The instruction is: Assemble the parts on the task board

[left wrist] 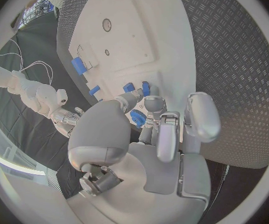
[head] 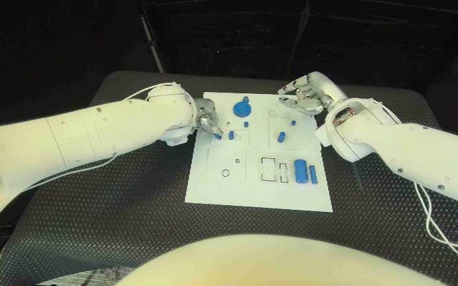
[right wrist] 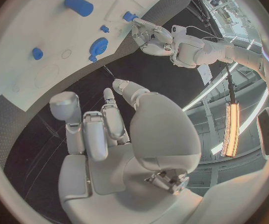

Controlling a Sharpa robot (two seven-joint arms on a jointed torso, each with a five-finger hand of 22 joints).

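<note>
While the flat white task board (head: 257, 187) lies in the middle of the black ribbed table (head: 114, 220), my left hand (head: 205, 122) rests over its left edge, fingers curled round a small blue part (left wrist: 138, 118) that I grip at the fingertips. Just beyond those fingers stand two more small blue pegs (left wrist: 136, 88). Farther across the board sits a round blue disc part (head: 243, 108). My right hand (head: 304, 98) hovers near the board's far right corner, fingers loosely apart, holding nothing.
</note>
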